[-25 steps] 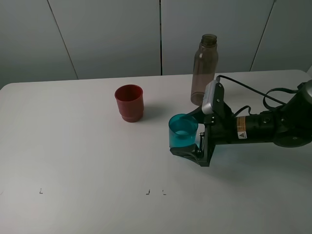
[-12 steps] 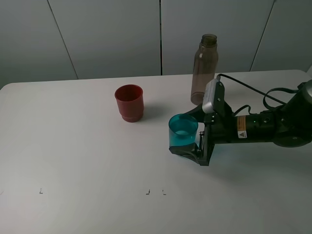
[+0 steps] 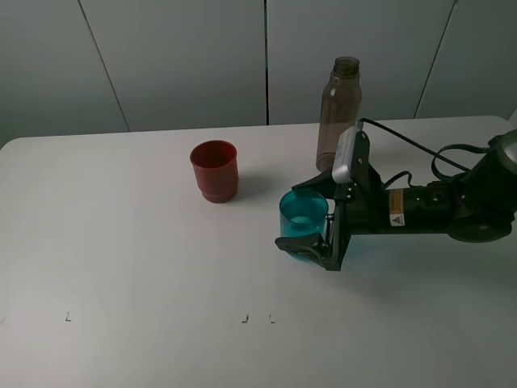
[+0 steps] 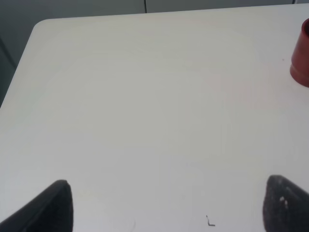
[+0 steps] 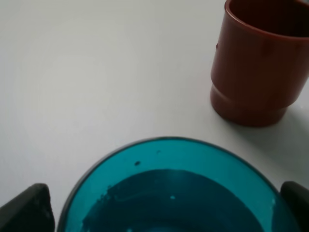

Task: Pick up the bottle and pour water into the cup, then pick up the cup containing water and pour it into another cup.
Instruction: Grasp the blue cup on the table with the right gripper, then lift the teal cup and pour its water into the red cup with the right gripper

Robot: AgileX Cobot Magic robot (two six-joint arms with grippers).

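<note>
The teal translucent cup (image 3: 303, 215) stands on the white table right of centre, with water in its bottom (image 5: 178, 193). My right gripper (image 3: 287, 216) reaches in from the right, open, with one finger on each side of the cup; I see no squeeze on its wall. The red cup (image 3: 215, 170) stands upright to the cup's left and a little farther back, and it also shows in the right wrist view (image 5: 263, 63). Behind the right arm stands the tall smoky bottle (image 3: 339, 113), uncapped. My left gripper (image 4: 169, 205) is open over bare table.
The white table (image 3: 121, 242) has small dark marks near its front edge (image 3: 257, 318). A black cable (image 3: 412, 145) runs from the right arm past the bottle's base. The table's rounded left corner (image 4: 38, 26) shows in the left wrist view.
The right gripper has slid slightly left, farther around the teal cup. The cup, the red cup and the bottle have not moved.
</note>
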